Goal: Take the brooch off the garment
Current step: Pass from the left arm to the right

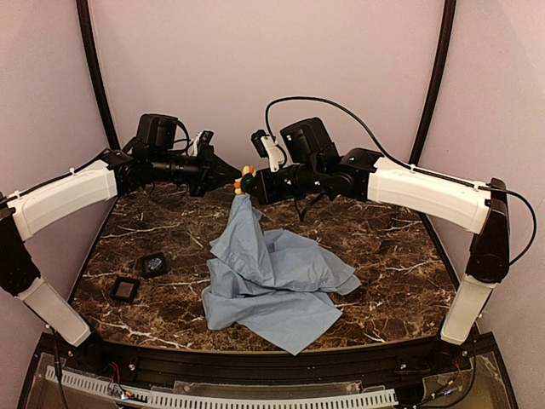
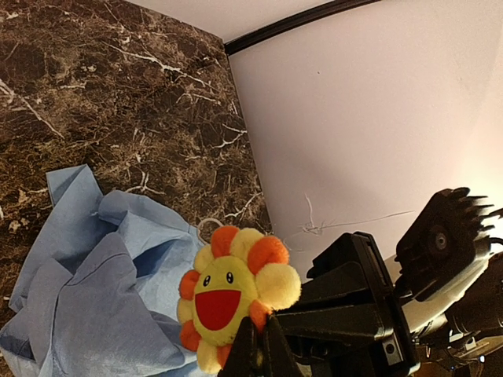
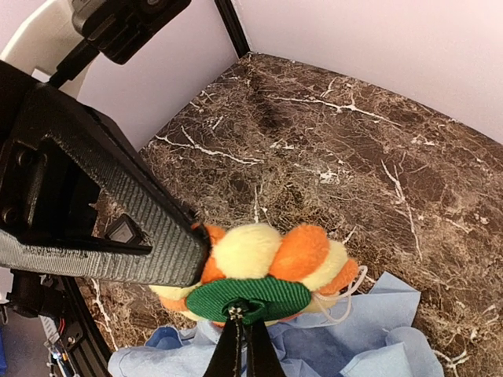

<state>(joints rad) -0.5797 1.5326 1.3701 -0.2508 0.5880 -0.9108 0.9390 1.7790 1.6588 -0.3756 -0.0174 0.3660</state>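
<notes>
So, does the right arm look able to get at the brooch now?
Probably yes: the brooch turns its green back to the right gripper, nothing between, and the shut tips touch it.

No legible text, label or number anywhere.

Orange-yellow flower brooch [image 1: 247, 181] between left pincer [image 1: 236, 182] and right pincer [image 1: 255, 184], topping light blue fabric shirt [image 1: 272, 281] draped onto marble worktop [image 1: 392, 247]; black square pads [image 1: 154, 265] left.

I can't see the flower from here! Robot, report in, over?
Left tool shut on flower brooch petals; right tool shut on its green back. Blue shirt hangs from it, not yet free. Nothing in the way.
</notes>
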